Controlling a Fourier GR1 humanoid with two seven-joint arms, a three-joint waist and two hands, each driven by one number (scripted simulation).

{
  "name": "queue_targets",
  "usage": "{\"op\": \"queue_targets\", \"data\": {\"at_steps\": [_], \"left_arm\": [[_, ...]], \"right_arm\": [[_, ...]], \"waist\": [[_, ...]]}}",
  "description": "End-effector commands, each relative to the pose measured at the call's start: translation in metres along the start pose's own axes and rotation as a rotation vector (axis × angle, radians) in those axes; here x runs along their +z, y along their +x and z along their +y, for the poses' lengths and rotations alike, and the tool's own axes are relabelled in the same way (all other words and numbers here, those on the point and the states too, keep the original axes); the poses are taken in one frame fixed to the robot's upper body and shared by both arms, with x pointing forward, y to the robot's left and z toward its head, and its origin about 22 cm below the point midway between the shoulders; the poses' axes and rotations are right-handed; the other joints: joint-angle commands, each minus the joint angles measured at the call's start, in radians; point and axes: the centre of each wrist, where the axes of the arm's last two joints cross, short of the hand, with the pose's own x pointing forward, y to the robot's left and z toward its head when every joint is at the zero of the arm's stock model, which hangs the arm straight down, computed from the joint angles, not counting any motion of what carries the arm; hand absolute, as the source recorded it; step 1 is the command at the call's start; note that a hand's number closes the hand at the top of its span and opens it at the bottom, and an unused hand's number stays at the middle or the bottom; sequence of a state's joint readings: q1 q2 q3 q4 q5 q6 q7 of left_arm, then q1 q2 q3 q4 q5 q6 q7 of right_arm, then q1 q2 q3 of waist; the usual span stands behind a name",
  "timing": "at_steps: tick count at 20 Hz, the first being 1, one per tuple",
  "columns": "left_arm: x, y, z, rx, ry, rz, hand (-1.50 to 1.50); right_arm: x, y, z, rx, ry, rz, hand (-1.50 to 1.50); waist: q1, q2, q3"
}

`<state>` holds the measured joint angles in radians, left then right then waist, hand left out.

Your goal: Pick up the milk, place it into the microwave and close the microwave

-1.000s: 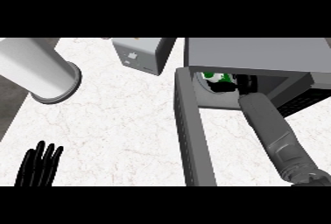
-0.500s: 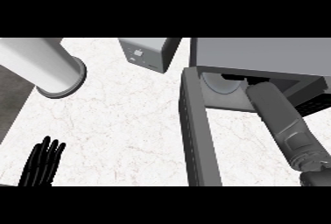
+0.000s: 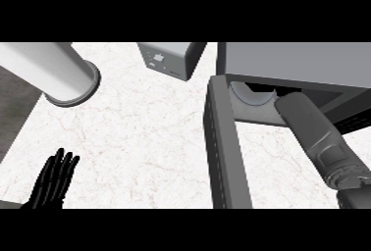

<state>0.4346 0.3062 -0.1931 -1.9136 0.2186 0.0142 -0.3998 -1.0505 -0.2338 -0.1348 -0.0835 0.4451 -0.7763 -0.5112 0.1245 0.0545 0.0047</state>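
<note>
The microwave (image 3: 297,61) stands at the upper right with its door (image 3: 221,147) swung open toward me, seen edge-on. My right forearm (image 3: 311,132) runs from the lower right into the oven's cavity, and the hand is hidden inside it. A pale round turntable (image 3: 250,94) shows just left of the forearm. No milk shows in the head view. My left hand (image 3: 52,181) rests open at the lower left, fingers up, over the marble counter (image 3: 145,127).
A large pale cylinder (image 3: 62,73) lies at the upper left. A grey box-shaped appliance (image 3: 170,58) stands at the top centre, left of the microwave. The counter's dark left edge (image 3: 13,112) runs down the left side.
The right forearm has reached deeper into the microwave. The green-and-white carton seen in the opening one second ago no longer shows. The left hand has stayed put.
</note>
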Motion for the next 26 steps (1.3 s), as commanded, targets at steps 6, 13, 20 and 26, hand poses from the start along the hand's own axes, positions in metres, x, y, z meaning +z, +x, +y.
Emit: {"op": "queue_targets", "data": {"at_steps": [6, 13, 20, 26], "left_arm": [[0.005, -0.010, -0.012, 0.037, -0.036, 0.005, -1.50], [-0.008, -0.009, -0.009, 0.044, -0.045, -0.017, -1.50], [0.004, -0.005, -0.021, 0.036, -0.055, -0.016, -1.50], [-0.006, -0.003, -0.039, 0.043, -0.063, -0.019, -1.50]], "right_arm": [[-0.002, 0.011, 0.005, -0.160, 0.102, -0.046, -1.50], [0.016, 0.013, 0.022, -0.319, 0.117, -0.051, -1.50], [0.056, -0.035, 0.023, -0.455, 0.133, 0.013, -1.50], [0.090, -0.063, 0.026, -0.510, 0.148, 0.019, -1.50]], "waist": [[-0.005, -0.004, 0.000], [-0.025, -0.011, 0.000], [-0.055, -0.028, -0.001], [-0.074, -0.033, -0.001]]}}
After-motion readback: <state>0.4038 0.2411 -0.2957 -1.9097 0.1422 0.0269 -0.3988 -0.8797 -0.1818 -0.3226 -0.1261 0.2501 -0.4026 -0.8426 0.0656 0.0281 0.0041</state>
